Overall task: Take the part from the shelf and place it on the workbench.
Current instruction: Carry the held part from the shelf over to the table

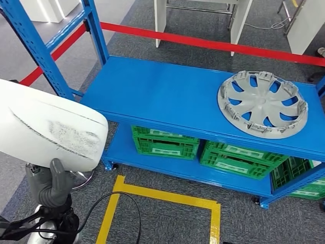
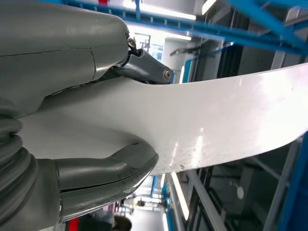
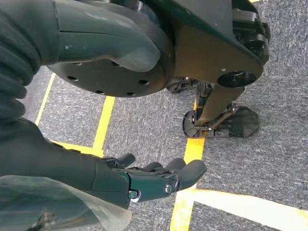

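— What does the left hand [image 1: 50, 185] hold?
— A white curved panel [image 1: 45, 124], pinched between thumb and fingers.
— And the right hand [image 3: 152, 178]?
— It holds nothing, fingers apart, hanging over yellow floor tape [image 3: 103, 120].

You're in an industrial workshop, blue steel shelf [image 1: 164, 96], green crates [image 1: 164, 142], yellow floor tape [image 1: 164, 195], red barrier [image 1: 206, 43].

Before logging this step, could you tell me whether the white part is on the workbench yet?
Not yet: the left hand holds the white part beside the blue shelf.
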